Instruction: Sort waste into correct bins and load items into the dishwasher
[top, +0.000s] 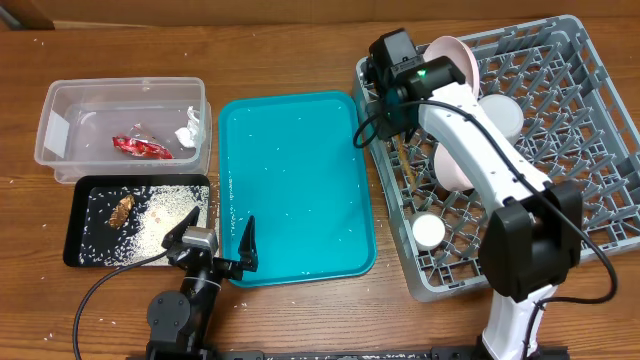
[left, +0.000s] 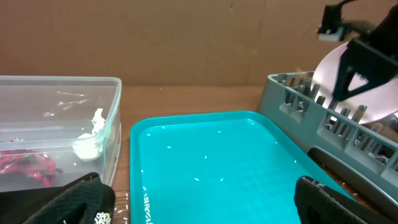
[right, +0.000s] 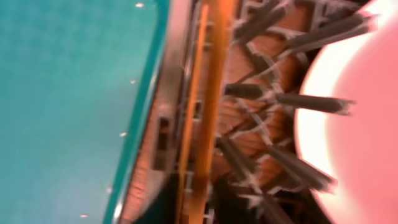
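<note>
Wooden table (top: 300, 40), plain brown wall behind. Looks nearly done to me: wrapper (top: 140, 148) and wad (top: 187, 130) sit in the tub (top: 125, 82), scraps (top: 122, 208) and rice (top: 170, 205) in the black tray (top: 72, 225). The plate (top: 452, 168), dish (top: 455, 55), bowl (top: 505, 115), cup (top: 430, 232) and chopsticks (top: 403, 160) are all in the rack (top: 600, 200). Only stray grains on the teal tray (top: 295, 180) remain. The left gripper (top: 216, 240) is spread wide by that tray. The right gripper (top: 385, 115) hangs over the chopsticks, and I can't tell how its jaws stand. No readable writing anywhere.
</note>
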